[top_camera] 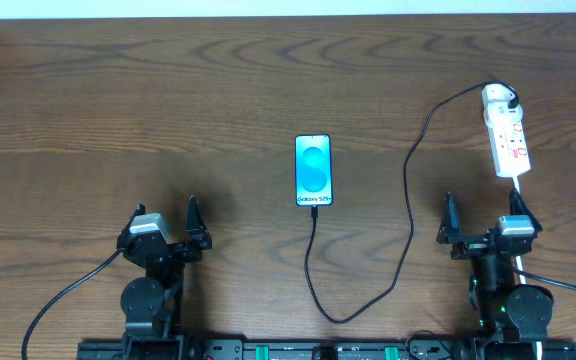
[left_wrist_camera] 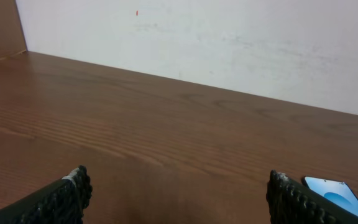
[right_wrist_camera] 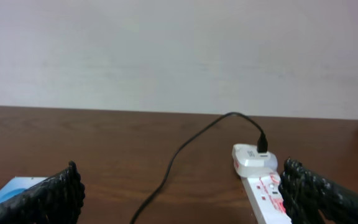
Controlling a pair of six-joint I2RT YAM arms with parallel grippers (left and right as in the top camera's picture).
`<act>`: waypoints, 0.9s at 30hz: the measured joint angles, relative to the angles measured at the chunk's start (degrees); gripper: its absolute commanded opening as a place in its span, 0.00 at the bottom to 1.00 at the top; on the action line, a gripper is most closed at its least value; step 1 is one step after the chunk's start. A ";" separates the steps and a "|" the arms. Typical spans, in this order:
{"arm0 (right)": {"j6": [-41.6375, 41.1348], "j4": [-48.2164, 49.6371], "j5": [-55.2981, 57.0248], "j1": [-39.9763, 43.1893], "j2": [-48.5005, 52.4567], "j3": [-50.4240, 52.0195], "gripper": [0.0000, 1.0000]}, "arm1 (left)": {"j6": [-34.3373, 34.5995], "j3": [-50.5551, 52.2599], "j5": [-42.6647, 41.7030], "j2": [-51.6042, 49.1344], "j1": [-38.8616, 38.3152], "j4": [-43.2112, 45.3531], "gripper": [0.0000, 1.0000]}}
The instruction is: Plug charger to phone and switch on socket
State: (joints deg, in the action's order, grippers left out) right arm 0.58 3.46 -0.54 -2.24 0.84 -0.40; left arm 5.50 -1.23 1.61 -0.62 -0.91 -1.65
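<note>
The phone [top_camera: 313, 170] lies flat mid-table with its blue screen lit. The charger [top_camera: 408, 200], a thin black cable, meets the phone's near edge, loops toward me, then runs up to a black plug [right_wrist_camera: 263, 146] seated at the far end of the white socket [top_camera: 508, 138] at the right. My left gripper [top_camera: 165, 218] is open, hovering over bare wood to the phone's left. My right gripper [top_camera: 482, 215] is open just in front of the socket [right_wrist_camera: 261, 180]. Its view shows the cable [right_wrist_camera: 185, 146] between the open jaws. The phone's corner [left_wrist_camera: 337, 190] shows beside my left gripper's right finger.
A pale wall [right_wrist_camera: 179, 56] bounds the table's far edge. The socket's white cord [top_camera: 519, 185] trails toward my right arm's base. The arms' own thick black cables [top_camera: 58, 300] hang off the front edge.
</note>
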 measured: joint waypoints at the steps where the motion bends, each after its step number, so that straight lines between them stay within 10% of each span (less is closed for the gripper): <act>1: 0.07 -0.61 0.00 0.00 -0.02 0.00 0.99 | -0.02 0.00 0.00 0.00 0.00 0.00 0.92; 27: 0.00 -7.52 0.13 -0.26 -0.15 0.00 0.99 | -0.02 0.00 0.00 0.00 0.00 0.00 0.91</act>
State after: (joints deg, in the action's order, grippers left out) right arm 0.58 -4.05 -0.40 -2.50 0.69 -0.40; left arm 5.48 -1.23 1.61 -0.62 -0.91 -1.65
